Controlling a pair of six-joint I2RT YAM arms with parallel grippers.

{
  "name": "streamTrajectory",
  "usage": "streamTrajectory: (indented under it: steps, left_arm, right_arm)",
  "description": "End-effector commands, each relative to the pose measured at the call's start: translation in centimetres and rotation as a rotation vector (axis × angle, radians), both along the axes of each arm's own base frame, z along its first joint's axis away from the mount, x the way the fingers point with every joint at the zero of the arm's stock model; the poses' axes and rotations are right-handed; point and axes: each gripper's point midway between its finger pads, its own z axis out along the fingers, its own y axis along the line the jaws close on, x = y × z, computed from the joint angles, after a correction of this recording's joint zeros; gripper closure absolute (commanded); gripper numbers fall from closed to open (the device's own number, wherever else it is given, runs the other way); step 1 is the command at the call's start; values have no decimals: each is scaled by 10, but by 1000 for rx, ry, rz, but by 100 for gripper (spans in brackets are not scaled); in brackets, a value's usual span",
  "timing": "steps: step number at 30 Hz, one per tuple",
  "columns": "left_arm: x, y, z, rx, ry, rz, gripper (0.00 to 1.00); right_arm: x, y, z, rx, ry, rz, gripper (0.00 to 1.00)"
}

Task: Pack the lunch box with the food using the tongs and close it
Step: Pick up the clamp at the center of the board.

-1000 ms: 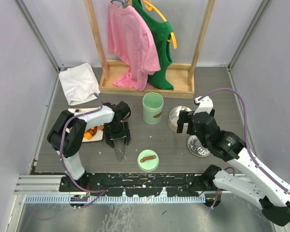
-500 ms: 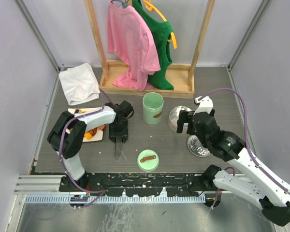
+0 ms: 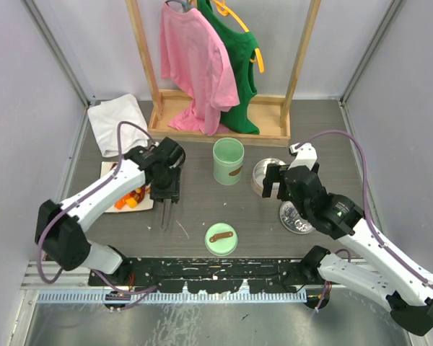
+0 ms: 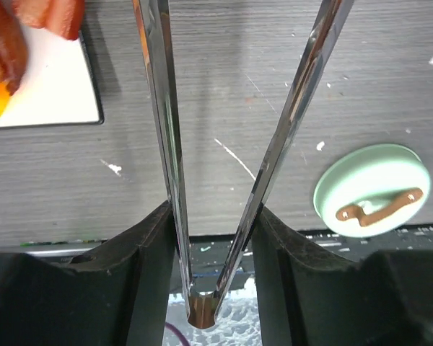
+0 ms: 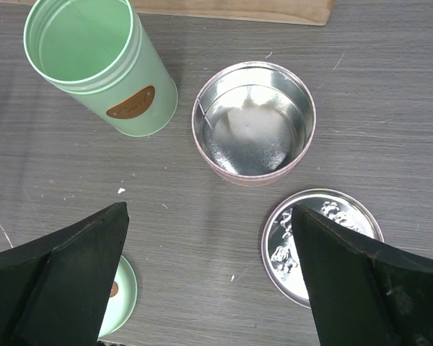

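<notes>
1 tongs [image 4: 161, 130], 1 plate [image 4: 50, 86] w/ food [image 4: 7, 29], 1 green can [image 3: 228, 161], 1 steel tin [image 5: 254, 122], 1 green lid [image 3: 221, 238], 1 steel lid [image 5: 321, 245]. L gripper [image 4: 211, 216] pinches tongs' 2 arms. Long axis near–far, joined end twd near edge, arms passing plate. R gripper [image 5: 209, 213] wide open, empty, near tin.

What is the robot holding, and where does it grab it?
The left gripper pinches the tongs by their two arms. The right gripper holds nothing.
</notes>
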Motion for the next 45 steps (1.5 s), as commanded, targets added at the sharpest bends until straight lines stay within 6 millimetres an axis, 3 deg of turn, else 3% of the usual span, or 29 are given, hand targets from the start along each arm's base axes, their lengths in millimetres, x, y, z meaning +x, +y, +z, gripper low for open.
streamTrajectory:
  steps: [1,4,7,16,21,26,33,39,45]
  left_arm:
    - [-16,16,40,-4,-33,-21,55]
    - [-23,15,49,-38,-34,-48,55]
    - [-23,17,43,-29,-40,-38,53]
    - [-1,-11,-37,13,1,23,56]
    - [4,-21,-56,107,5,-2,56]
    - [-3,-14,-66,198,-34,0,53]
    - [-12,-23,-100,141,3,16,47]
    - [-22,-28,-112,152,99,-41,41]
    - [-34,-19,-101,222,204,-87,30]
  right_arm:
    - [8,9,14,79,-37,-22,0]
    - [8,16,16,115,-24,-9,0]
    - [5,26,17,169,-9,18,0]
    - [-3,34,9,207,32,53,0]
    - [-3,32,7,192,36,49,0]
    - [-3,31,2,182,44,46,0]
    - [1,34,0,157,46,56,0]
    - [3,34,1,149,42,54,0]
    - [2,33,-1,153,43,52,0]
